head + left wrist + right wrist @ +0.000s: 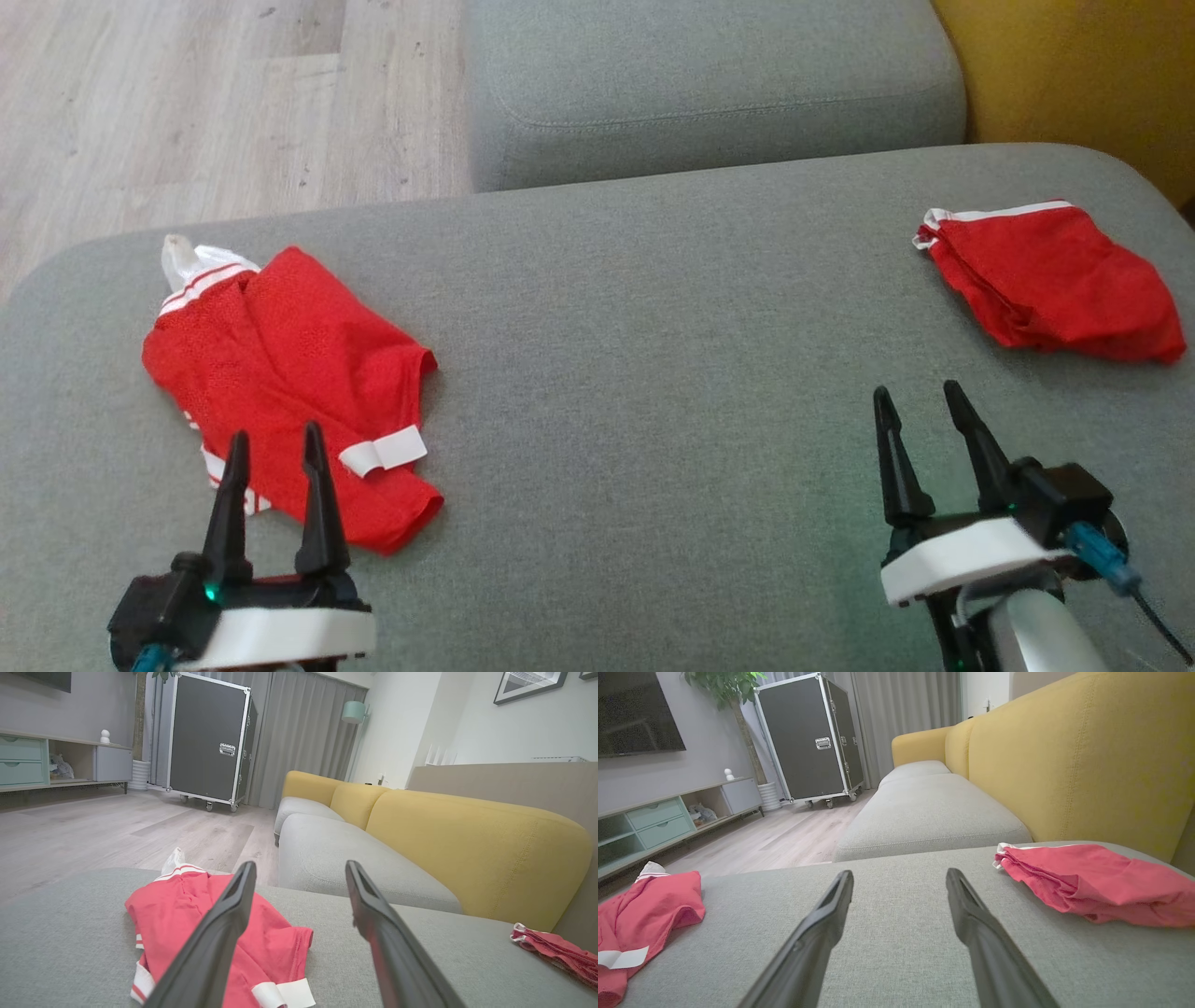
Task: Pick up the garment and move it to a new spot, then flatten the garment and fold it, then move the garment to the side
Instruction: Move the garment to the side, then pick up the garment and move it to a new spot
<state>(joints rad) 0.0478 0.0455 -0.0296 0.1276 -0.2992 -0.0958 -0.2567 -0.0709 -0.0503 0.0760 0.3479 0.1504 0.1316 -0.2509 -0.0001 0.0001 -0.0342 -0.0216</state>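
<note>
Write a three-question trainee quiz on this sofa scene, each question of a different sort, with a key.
1. True or false: the left gripper is shut on the crumpled red garment.
2. Where on the grey cushion does the folded red garment lie? A. the robot's left B. the middle C. the robot's right
3. Fill in: the sofa backrest is ___ in colour.
Key: 1 false, its fingers stand open and hold nothing; 2 C; 3 yellow.
</note>
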